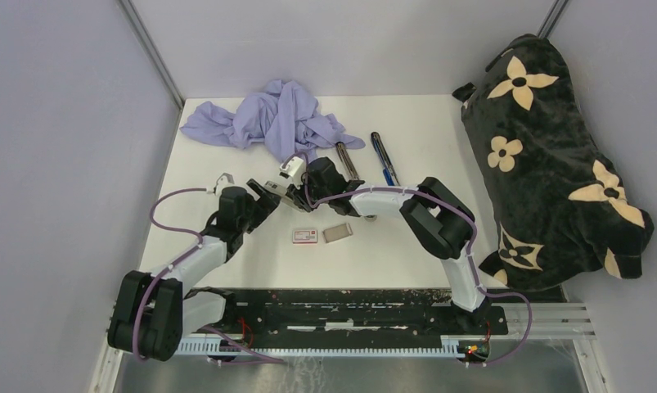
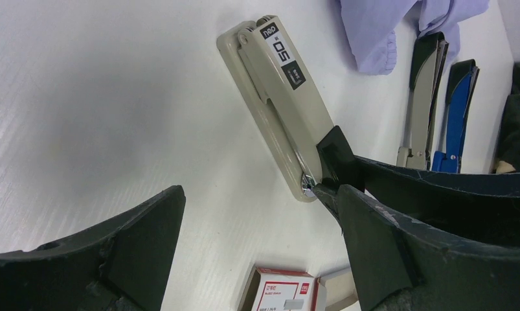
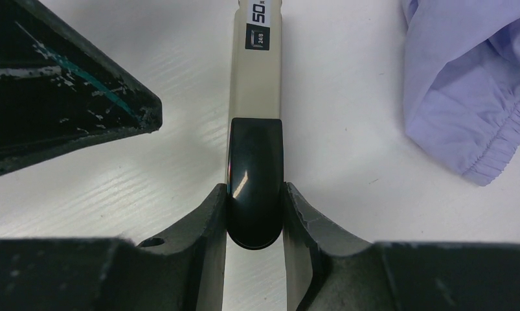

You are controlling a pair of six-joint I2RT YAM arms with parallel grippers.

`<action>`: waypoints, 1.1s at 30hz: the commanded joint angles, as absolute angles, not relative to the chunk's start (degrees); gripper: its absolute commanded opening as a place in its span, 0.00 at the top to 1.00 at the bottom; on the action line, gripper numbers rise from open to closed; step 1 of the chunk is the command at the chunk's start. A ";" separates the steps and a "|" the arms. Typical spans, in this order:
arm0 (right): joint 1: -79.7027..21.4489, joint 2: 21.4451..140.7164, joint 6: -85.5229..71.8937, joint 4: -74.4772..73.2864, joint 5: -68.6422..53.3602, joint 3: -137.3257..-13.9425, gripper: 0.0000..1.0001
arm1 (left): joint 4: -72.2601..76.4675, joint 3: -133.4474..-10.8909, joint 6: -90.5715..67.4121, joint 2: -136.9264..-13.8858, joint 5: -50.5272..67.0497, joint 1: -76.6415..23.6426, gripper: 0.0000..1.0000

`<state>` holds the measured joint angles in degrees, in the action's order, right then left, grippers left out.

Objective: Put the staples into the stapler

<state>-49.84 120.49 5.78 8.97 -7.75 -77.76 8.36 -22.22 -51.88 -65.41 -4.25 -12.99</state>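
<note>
Watch first for slip at the right end effector (image 3: 256, 191), closed part-way on the sides of the glossy black cap at the nose of the stapler (image 2: 276, 103): smooth, rounded plastic, pinched only near the fingertips, so likely to squirt out under any pull. Expect the whole beige body to drag or swivel on the worktop (image 2: 82, 97) if pulled by that cap, with nothing bracing the hinge end. Note the left end effector (image 2: 260, 201) spread wide, holding nothing, straddling bare worktop just beside the nose. Guard against a knock between the two, so close together. Beware of prying at a closed stapler: no magazine on show, and cannot tell from here how it opens.

Mind the staples (image 1: 337, 232) too. Lying in their grey tray on the worktop, at 5 o'clock from the stapler in the top view and just beside the red-and-white box (image 1: 305, 236). Easily swept aside by a low arm, or snapped by a hard pinch. Avoid mistaking the other staplers (image 2: 425, 91), at 2 o'clock in the left wrist view, for the one in hand.

As to the stapler's long axis: flat along the worktop, running from 11 to 5 o'clock in the left wrist view, hinge end at 11 and nose at 5. Straight from 12 to 6 in the right wrist view, nose at 6, pointing toward that wrist.
</note>
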 commanded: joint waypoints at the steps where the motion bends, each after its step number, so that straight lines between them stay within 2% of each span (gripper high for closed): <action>1: -50.55 122.92 5.05 2.16 -7.70 -76.40 0.97 | 8.23 -23.27 -54.62 -63.43 -3.76 -11.81 0.06; 11: -53.69 125.51 0.89 2.90 -9.88 -87.76 0.83 | 0.12 -25.71 -52.87 -54.70 -7.69 -10.66 0.06; 16: -54.47 125.80 -0.79 3.62 -9.47 -90.30 0.64 | -3.53 -27.42 -51.33 -51.38 -9.11 -10.65 0.06; 24: -53.66 115.41 -0.24 3.60 -4.17 -82.98 0.38 | -3.08 -29.40 -49.93 -48.95 -5.11 -10.64 0.06; 28: -51.79 109.31 -0.49 1.78 -0.20 -77.39 0.30 | -3.23 -31.56 -49.40 -50.80 -1.93 -10.64 0.06; 33: -48.36 103.33 -1.96 -1.91 5.31 -72.33 0.27 | -0.22 -32.64 -49.67 -54.44 3.30 -10.77 0.06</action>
<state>-51.35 109.30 -0.23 -0.10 -1.17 -75.57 -4.01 -30.04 -51.33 -51.88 -2.31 -10.68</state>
